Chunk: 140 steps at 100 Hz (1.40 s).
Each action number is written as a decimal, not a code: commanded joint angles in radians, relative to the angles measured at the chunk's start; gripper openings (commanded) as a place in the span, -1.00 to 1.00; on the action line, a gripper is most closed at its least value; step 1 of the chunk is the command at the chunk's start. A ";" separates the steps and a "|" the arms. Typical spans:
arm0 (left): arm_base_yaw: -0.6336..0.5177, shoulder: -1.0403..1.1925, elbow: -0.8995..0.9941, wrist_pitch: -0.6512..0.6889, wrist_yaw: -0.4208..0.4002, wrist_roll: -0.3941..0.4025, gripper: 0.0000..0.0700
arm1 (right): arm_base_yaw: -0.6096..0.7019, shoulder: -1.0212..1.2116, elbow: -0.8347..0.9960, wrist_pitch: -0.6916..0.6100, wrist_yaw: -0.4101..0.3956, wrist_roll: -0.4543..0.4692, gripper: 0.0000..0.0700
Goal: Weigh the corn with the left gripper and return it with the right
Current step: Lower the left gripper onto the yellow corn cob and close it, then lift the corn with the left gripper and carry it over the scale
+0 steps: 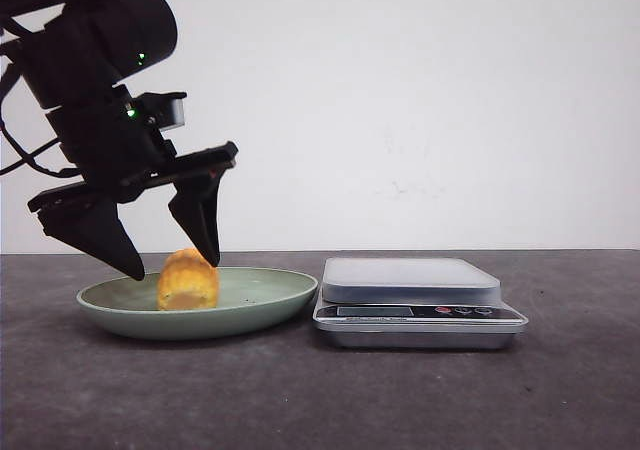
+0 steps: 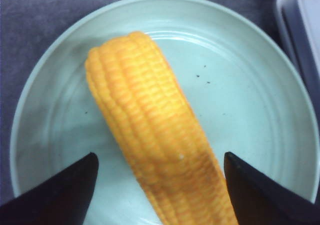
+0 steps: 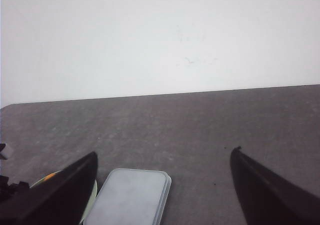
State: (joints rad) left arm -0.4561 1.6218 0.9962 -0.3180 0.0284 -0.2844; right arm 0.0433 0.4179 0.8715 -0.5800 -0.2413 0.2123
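One corn (image 1: 188,281) lies on its side in the one green plate (image 1: 270,305), toward the plate's left part, its yellow-orange kernel rows showing in the left wrist view (image 2: 155,130). The left hand (image 1: 170,260) hangs just above it with its two pointed fingers (image 2: 60,192) spread wide, one tip on each side of the cob, neither touching it. The plate (image 2: 260,110) sits on the dark surface (image 1: 320,400). Just beside the plate to its right stands one silver kitchen scale (image 1: 415,300), its flat platform bare. The right hand (image 3: 162,190) shows only in its own wrist view, its two fingers (image 3: 270,192) spread apart high above the surface, well back from the scale (image 3: 131,197).
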 commanded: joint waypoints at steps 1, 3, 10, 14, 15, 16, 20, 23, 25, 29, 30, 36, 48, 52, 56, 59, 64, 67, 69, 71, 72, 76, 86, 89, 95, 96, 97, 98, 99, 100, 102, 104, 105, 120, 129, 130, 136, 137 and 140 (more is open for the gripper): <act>-0.015 0.032 0.017 0.006 -0.003 -0.017 0.39 | 0.002 0.005 0.021 0.007 -0.002 -0.011 0.54; -0.018 0.035 0.017 0.006 -0.003 -0.018 0.39 | 0.002 0.005 0.021 0.007 -0.002 -0.011 0.53; -0.026 0.045 0.017 0.013 -0.004 -0.019 0.39 | 0.002 0.005 0.021 0.006 -0.002 -0.011 0.53; -0.031 0.047 0.017 0.016 -0.005 -0.021 0.39 | 0.002 0.005 0.021 0.006 -0.002 -0.011 0.53; -0.032 0.047 0.017 0.018 -0.005 -0.022 0.39 | 0.002 0.005 0.021 0.005 -0.002 -0.011 0.53; -0.034 0.047 0.017 0.020 -0.005 -0.023 0.38 | 0.002 0.005 0.021 0.005 -0.002 -0.011 0.53; -0.037 0.048 0.017 0.026 -0.007 -0.023 0.35 | 0.002 0.005 0.021 0.002 -0.002 -0.011 0.53; -0.040 0.048 0.017 0.029 -0.008 -0.023 0.34 | 0.002 0.005 0.021 0.002 -0.002 -0.011 0.53; -0.043 0.048 0.017 0.031 -0.012 -0.024 0.32 | 0.002 0.005 0.021 0.002 -0.002 -0.011 0.53; -0.047 0.048 0.017 0.031 -0.023 -0.024 0.19 | 0.002 0.005 0.021 0.001 -0.002 -0.011 0.53; -0.047 0.048 0.017 0.030 -0.026 -0.024 0.14 | 0.002 0.005 0.021 0.002 -0.002 -0.011 0.53; -0.049 0.048 0.017 0.026 -0.034 -0.023 -0.12 | 0.002 0.005 0.021 0.002 -0.002 -0.011 0.53; -0.049 0.048 0.017 0.025 -0.033 -0.023 -0.28 | 0.002 0.005 0.021 0.002 -0.002 -0.011 0.53; -0.049 0.048 0.017 0.024 -0.033 -0.021 -0.40 | 0.002 0.005 0.021 0.002 -0.002 -0.011 0.53; -0.049 0.048 0.017 0.022 -0.033 -0.019 -0.62 | 0.002 0.005 0.021 0.002 -0.002 -0.011 0.53; -0.049 0.048 0.017 0.019 -0.033 -0.019 -0.76 | 0.002 0.005 0.021 0.002 -0.002 -0.011 0.53; -0.049 0.048 0.017 0.019 -0.032 -0.018 -0.93 | 0.002 0.005 0.021 0.002 -0.002 -0.011 0.53; -0.049 0.048 0.017 0.018 -0.032 -0.018 -0.99 | 0.002 0.005 0.021 0.002 -0.002 -0.011 0.53; -0.050 0.048 0.017 0.018 -0.032 -0.018 -0.99 | 0.002 0.005 0.021 0.002 -0.002 -0.011 0.53; -0.050 0.048 0.017 0.018 -0.032 -0.018 -0.99 | 0.002 0.005 0.021 0.002 -0.002 -0.011 0.53; -0.051 0.048 0.017 0.018 -0.031 -0.018 -0.99 | 0.002 0.005 0.021 0.002 -0.002 -0.011 0.53; -0.055 0.047 0.018 0.017 -0.024 -0.018 -0.99 | 0.002 0.005 0.021 0.002 -0.002 -0.011 0.53; -0.065 0.039 0.029 -0.004 -0.021 -0.012 -0.99 | 0.002 0.005 0.021 0.002 -0.002 -0.011 0.53; -0.069 0.036 0.034 -0.009 -0.021 -0.010 -0.99 | 0.002 0.005 0.021 0.002 -0.002 -0.011 0.53; -0.077 0.027 0.048 -0.027 -0.021 -0.008 -0.99 | 0.002 0.005 0.021 0.002 -0.002 -0.011 0.53; -0.078 0.026 0.050 -0.030 -0.021 -0.008 -0.99 | 0.002 0.005 0.021 0.002 -0.002 -0.011 0.53; -0.080 0.024 0.053 -0.033 -0.021 -0.008 -0.99 | 0.002 0.005 0.021 0.002 -0.002 -0.011 0.53; -0.081 0.023 0.056 -0.036 -0.021 -0.008 -0.99 | 0.002 0.005 0.021 0.002 -0.002 -0.011 0.53; -0.082 0.022 0.059 -0.039 -0.021 -0.008 -0.99 | 0.002 0.005 0.021 0.002 -0.002 -0.011 0.53; -0.083 0.020 0.062 -0.043 -0.021 -0.008 -0.99 | 0.002 0.005 0.021 0.002 -0.002 -0.011 0.53; -0.085 0.017 0.068 -0.051 -0.021 -0.008 -0.99 | 0.002 0.005 0.021 0.002 -0.002 -0.011 0.53; -0.087 0.014 0.077 -0.060 -0.021 -0.008 -0.99 | 0.002 0.005 0.021 0.002 -0.002 -0.011 0.53; -0.089 0.013 0.080 -0.065 -0.021 -0.008 -0.99 | 0.002 0.005 0.021 0.002 -0.002 -0.011 0.53; -0.116 -0.010 0.157 -0.142 -0.022 0.006 -0.99 | 0.002 0.005 0.021 0.002 -0.002 -0.011 0.53; -0.141 -0.015 0.223 -0.193 -0.022 0.014 -0.99 | 0.002 0.005 0.021 0.002 -0.002 -0.011 0.53; -0.143 -0.015 0.232 -0.200 -0.022 0.014 -0.99 | 0.002 0.005 0.021 0.002 -0.002 -0.011 0.53; -0.161 -0.015 0.285 -0.241 -0.021 0.014 -0.99 | 0.002 0.005 0.021 0.001 -0.002 -0.011 0.53; -0.165 -0.015 0.294 -0.247 -0.021 0.014 -0.99 | 0.002 0.005 0.021 0.002 -0.002 -0.011 0.53; -0.176 -0.015 0.319 -0.262 -0.021 0.014 -0.99 | 0.002 0.005 0.021 0.001 -0.002 -0.011 0.53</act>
State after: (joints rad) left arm -0.6075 1.6032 1.2522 -0.5625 0.0051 -0.2829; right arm 0.0441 0.4179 0.8715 -0.5873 -0.2413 0.2123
